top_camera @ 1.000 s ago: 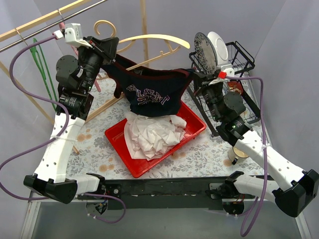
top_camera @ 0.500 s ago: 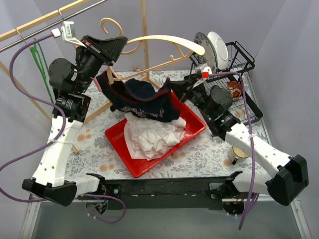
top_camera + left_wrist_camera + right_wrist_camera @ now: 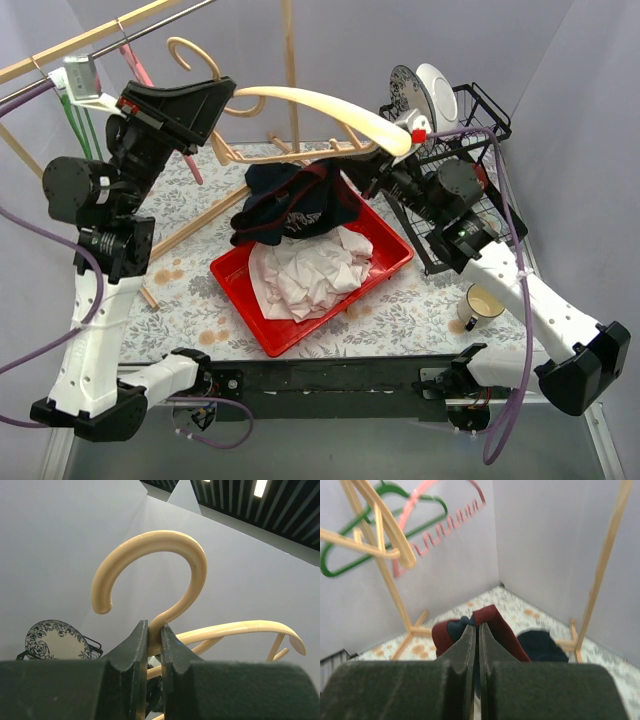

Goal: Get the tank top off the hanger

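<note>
Left gripper (image 3: pixel 154 631) clamps hanger (image 3: pixel 320 105) lying left-right; right gripper (image 3: pixel 476 630) pinches tank top (image 3: pixel 292 205).

Open worktop (image 3: pixel 185 300) lies left of red tray (image 3: pixel 240 310); hanger (image 3: pixel 320 105) spans overhead; dish rack (image 3: pixel 492 122) and clothes rack (image 3: pixel 290 70) close the far side.

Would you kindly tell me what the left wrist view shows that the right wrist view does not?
Only the left wrist view shows the left pincer shut on the hook of the hanger, with a patterned plate behind. Only the right wrist view shows the right pincer shut on the tank top, plus a green hanger, a pink hanger and the floral table. Both share the grey backdrop wall.
</note>
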`<state>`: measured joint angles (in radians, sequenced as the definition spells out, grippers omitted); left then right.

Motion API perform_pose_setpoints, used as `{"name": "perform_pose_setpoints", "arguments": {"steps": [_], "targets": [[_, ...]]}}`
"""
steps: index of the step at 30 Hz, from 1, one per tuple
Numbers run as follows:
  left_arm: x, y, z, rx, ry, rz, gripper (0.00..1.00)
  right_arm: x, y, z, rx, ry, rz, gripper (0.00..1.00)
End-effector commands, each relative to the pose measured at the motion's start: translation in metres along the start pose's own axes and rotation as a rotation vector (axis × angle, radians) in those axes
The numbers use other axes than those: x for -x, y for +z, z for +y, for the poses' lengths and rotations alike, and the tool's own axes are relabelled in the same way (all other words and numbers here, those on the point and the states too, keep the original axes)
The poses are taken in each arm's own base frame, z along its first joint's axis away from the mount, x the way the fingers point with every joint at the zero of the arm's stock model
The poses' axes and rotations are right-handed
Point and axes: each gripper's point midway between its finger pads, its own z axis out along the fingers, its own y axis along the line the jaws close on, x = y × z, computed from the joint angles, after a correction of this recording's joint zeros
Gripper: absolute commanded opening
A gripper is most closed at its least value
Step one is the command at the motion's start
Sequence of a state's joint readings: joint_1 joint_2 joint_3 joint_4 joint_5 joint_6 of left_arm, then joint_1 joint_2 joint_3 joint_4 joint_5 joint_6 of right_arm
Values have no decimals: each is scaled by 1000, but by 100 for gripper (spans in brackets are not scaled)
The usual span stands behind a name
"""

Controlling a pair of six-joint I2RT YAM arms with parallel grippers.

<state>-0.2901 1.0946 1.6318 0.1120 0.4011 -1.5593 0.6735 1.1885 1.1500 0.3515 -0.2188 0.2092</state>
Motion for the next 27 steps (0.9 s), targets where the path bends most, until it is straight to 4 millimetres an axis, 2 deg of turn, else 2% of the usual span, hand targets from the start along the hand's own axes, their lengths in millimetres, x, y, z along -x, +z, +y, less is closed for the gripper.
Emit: {"name": "perform_pose_setpoints", "arguments": {"steps": [1, 2, 3, 6, 7, 9, 10, 11, 12, 13, 14, 16, 17, 19, 23, 25, 27], "targets": [[25, -21, -48, -67, 47, -46, 0, 103, 0, 33, 117, -97, -194, 1], [25, -23, -49, -60, 45, -44, 0, 116, 0, 38, 135, -106, -218, 1], [28, -26, -53, -63, 50, -50, 0, 144, 1, 45, 151, -125, -273, 1], [34, -36, -67, -76, 65, -64, 0, 183, 6, 51, 168, -168, -373, 1], [38, -40, -75, -86, 80, -73, 0, 208, 2, 59, 185, -191, -437, 1], [42, -45, -83, -87, 91, -82, 0, 223, 7, 62, 202, -218, -485, 1], [42, -47, -83, -75, 89, -75, 0, 249, 1, 69, 210, -239, -546, 1], [43, -52, -88, -77, 94, -77, 0, 257, 2, 69, 210, -242, -562, 1], [43, -54, -90, -78, 98, -76, 0, 253, 14, 66, 211, -236, -547, 1], [46, -56, -92, -75, 107, -84, 0, 257, 17, 66, 216, -236, -545, 1], [48, -58, -94, -68, 113, -86, 0, 276, 12, 76, 245, -245, -579, 1], [53, -62, -96, -52, 142, -105, 0, 278, 21, 78, 276, -231, -581, 1], [55, -64, -98, -46, 147, -111, 0, 292, 18, 86, 308, -241, -620, 1], [59, -67, -102, -46, 165, -122, 0, 304, 14, 93, 340, -228, -659, 1], [62, -69, -110, -57, 179, -122, 0, 336, -7, 105, 366, -241, -788, 1], [65, -71, -115, -64, 192, -129, 0, 340, -14, 108, 384, -217, -816, 1], [67, -72, -119, -69, 197, -132, 0, 346, -30, 117, 418, -230, -875, 1]]}}
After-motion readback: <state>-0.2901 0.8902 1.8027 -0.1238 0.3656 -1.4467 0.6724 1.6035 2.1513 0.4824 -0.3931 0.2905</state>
